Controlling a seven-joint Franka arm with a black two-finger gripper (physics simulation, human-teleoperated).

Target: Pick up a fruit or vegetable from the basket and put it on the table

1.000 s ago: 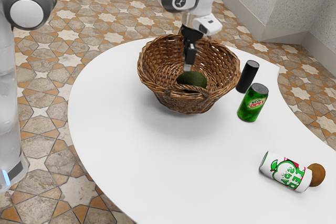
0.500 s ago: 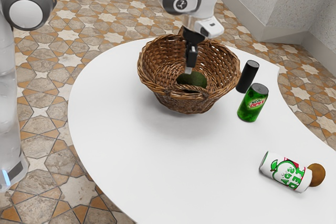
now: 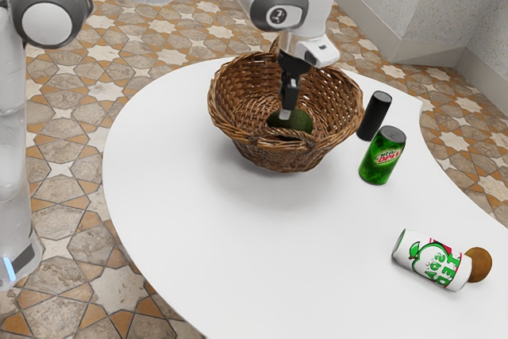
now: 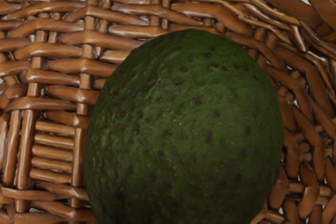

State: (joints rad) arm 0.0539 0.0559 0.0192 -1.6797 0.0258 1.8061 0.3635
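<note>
My gripper (image 3: 287, 109) points down inside the wicker basket (image 3: 290, 154) in the exterior view, its tip at the upper side of a dark green avocado (image 3: 298, 121). The basket's front rim hides the avocado's lower part. In the wrist view the avocado (image 4: 184, 124) lies large and close under my hand, with the woven basket wall (image 4: 58, 77) around it. Bare white table (image 3: 198, 228) surrounds the basket.
A black cylinder (image 3: 374, 117) and an upright green soda can (image 3: 382, 156) stand beside the basket toward the exterior view's right. Farther along, a white can (image 3: 432, 260) lies on its side against a brown round thing (image 3: 479, 265).
My gripper has moved down into the basket, from above the avocado to its upper side. The basket, avocado and cans have not visibly moved.
</note>
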